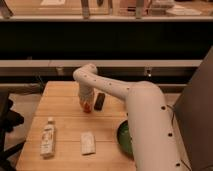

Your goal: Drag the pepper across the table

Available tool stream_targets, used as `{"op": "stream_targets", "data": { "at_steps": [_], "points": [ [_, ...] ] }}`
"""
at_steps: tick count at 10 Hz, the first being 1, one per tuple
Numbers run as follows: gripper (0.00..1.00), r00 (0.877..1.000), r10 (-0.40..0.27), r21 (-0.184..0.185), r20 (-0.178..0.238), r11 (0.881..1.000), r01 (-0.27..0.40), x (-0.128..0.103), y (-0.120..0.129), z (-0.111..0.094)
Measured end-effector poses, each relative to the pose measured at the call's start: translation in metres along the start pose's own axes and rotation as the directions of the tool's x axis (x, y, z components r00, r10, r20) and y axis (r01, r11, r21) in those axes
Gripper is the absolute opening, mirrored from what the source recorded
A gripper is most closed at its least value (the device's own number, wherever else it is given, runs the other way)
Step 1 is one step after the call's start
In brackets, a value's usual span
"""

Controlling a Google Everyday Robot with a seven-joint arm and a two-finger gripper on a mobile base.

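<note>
Pointing down over the table [65, 92], the gripper [86, 102] sits right at the pepper [87, 107], which shows as a small orange-red lump at its tip, resting on the wood. Whether the gripper is clamped on it or merely against it, I cannot tell. A dark block [99, 101] lies just beside the gripper; a white bottle [47, 138], a pale packet [88, 142] and a green bowl [124, 138] lie well apart from it, nearer the camera.

Beyond my gripper [87, 103], toward 12 o'clock on the worktop [60, 95], runs a dark wall [100, 40]; a black chair [7, 125] stands at 9 o'clock.
</note>
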Motion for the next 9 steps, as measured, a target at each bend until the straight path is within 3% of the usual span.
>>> {"op": "stream_targets", "data": {
  "at_steps": [6,9],
  "points": [
    [0.0,1.0,0.025,0.012,0.002,1.0,-0.025,-0.013,0.026,-0.003],
    [0.0,1.0,0.029,0.019,0.003,0.999,-0.029,-0.018,0.024,-0.002]
  ]
}}
